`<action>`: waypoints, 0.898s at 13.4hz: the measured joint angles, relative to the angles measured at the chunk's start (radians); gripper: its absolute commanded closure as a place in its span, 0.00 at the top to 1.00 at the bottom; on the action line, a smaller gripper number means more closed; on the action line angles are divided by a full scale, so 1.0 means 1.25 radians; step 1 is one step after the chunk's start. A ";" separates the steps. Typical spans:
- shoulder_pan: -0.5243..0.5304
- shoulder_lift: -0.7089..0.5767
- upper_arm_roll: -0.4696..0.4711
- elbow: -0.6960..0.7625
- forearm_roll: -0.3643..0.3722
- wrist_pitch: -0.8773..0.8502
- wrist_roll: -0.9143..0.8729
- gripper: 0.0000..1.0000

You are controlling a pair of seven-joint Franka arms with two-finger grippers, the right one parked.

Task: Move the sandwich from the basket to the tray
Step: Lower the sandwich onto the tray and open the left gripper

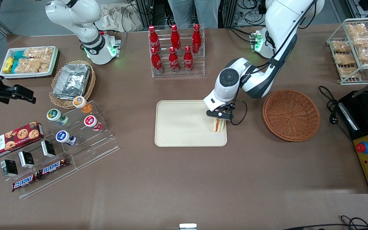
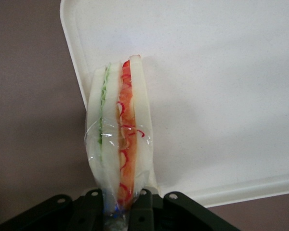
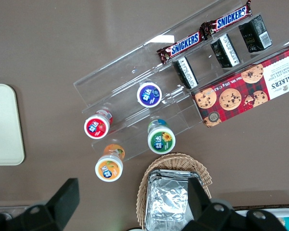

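The left arm's gripper [image 1: 219, 118] sits right of centre in the front frame, over the tray [image 1: 184, 127] at its edge toward the working arm; its jaws are clamped on the top of the sandwich [image 1: 218, 125], which stands upright, its lower end at the tray surface; in the wrist view the plastic-wrapped sandwich [image 2: 119, 139] shows white bread, a red-orange layer and a thin green one, pinched between the black fingers [image 2: 140, 209]; the basket [image 1: 291, 114] lies empty at right.
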 measured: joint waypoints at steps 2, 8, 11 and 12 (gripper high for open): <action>0.000 0.008 0.000 0.000 0.013 0.001 -0.015 0.00; -0.001 0.015 0.000 0.004 0.018 0.003 -0.023 0.71; -0.002 0.022 0.000 0.011 0.019 0.003 -0.027 1.00; -0.004 0.025 0.000 0.014 0.020 0.003 -0.027 1.00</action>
